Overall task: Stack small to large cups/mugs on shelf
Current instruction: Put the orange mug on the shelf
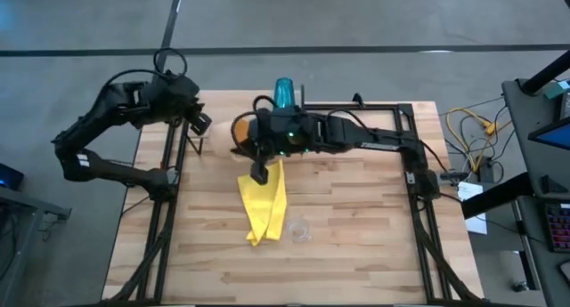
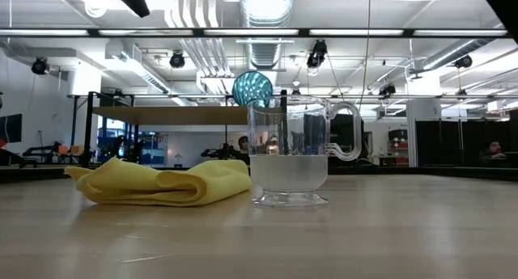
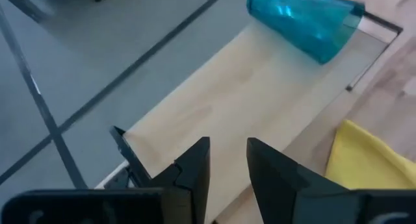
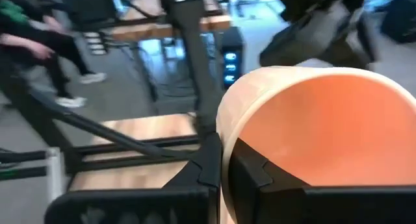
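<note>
Nearest the low camera stands the tiny clear glass [image 2: 289,170], a ribbed transparent cup with a looped handle and a flared foot, upright on the butcher-block counter [image 2: 405,230]. Just beside it lies the yellow cloth [image 2: 162,182], soft and crumpled into folds; from above the cloth [image 1: 264,205] stretches as a long strip, and the glass [image 1: 300,229] sits near its lower end.

The shelf [image 3: 260,100] is a smooth pale wood board on thin black legs, raised at the far edge of the counter. The tall teal tumbler [image 1: 283,92], translucent and slightly tapered, lies on its side on the shelf's far part; in the left wrist view the tumbler [image 3: 302,21] is well apart from the fingers.

The right arm reaches across from the right, its wrist bent over the shelf's middle. The right end effector [image 4: 224,165] is clamped on the rim of the orange mug [image 4: 318,126], a matte round vessel with a cream outside and an orange inside.

The left arm is folded at the counter's left edge; the left end effector [image 3: 227,165] hangs over the shelf's end, its fingers narrowly parted and holding nothing.
</note>
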`<state>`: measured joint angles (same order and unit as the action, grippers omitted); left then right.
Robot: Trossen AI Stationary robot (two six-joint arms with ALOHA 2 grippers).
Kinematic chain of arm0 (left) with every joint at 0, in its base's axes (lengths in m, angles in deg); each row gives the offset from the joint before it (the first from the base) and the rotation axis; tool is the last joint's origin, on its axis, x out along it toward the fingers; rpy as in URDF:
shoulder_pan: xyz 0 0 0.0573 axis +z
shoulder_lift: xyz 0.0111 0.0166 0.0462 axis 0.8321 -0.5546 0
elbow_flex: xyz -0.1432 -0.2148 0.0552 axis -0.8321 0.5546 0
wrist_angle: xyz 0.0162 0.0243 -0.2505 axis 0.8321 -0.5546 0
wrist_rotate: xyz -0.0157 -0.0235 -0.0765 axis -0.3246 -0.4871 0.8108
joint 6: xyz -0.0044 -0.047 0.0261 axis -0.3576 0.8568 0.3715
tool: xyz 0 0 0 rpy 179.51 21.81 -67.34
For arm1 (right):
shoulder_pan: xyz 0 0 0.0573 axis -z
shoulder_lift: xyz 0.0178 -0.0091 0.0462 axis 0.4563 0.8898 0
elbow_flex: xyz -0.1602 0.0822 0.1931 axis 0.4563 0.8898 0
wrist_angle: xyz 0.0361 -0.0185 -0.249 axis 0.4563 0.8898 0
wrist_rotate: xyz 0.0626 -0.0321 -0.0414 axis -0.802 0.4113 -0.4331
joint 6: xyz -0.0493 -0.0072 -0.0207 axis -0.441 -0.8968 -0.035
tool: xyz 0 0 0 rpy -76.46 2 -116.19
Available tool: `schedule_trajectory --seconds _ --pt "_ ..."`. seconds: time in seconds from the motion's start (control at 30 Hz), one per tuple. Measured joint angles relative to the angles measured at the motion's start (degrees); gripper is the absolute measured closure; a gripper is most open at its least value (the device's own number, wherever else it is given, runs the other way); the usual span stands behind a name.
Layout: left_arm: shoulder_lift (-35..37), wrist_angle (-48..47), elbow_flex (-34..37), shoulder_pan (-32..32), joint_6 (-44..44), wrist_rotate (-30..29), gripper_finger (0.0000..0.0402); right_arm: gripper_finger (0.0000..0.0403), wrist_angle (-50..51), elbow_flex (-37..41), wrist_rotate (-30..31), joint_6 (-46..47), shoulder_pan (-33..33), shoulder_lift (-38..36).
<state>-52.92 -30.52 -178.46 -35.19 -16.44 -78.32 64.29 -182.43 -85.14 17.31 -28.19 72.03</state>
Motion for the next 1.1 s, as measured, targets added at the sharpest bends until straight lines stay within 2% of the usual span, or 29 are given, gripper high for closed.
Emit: schedule_trajectory --seconds 0.1,0.43,0.8,0.97,1.1 --pt "0.8 0.9 0.2 -0.1 0.2 -0.2 0.0314 0.0394 0.4 0.0 4.1 -1.4 -0.9 0.0" --pt "0.0 0.6 1.8 -0.1 1.5 2.5 0.0314 0.0394 8.8 0.2 4.9 3.8 -1.1 0.2" --pt "-2.0 0.5 5.3 -0.1 1.5 2.4 0.0314 0.0394 16.8 0.2 10.4 5.4 -1.1 0.6" --pt "-2.1 0.6 6.4 -0.1 1.6 3.6 0.0314 0.0394 16.7 0.2 10.4 5.4 -1.2 0.6" --pt "-1.7 0.6 6.1 -0.1 1.6 5.1 0.0314 0.0394 16.5 0.2 6.2 5.3 -2.0 0.6"
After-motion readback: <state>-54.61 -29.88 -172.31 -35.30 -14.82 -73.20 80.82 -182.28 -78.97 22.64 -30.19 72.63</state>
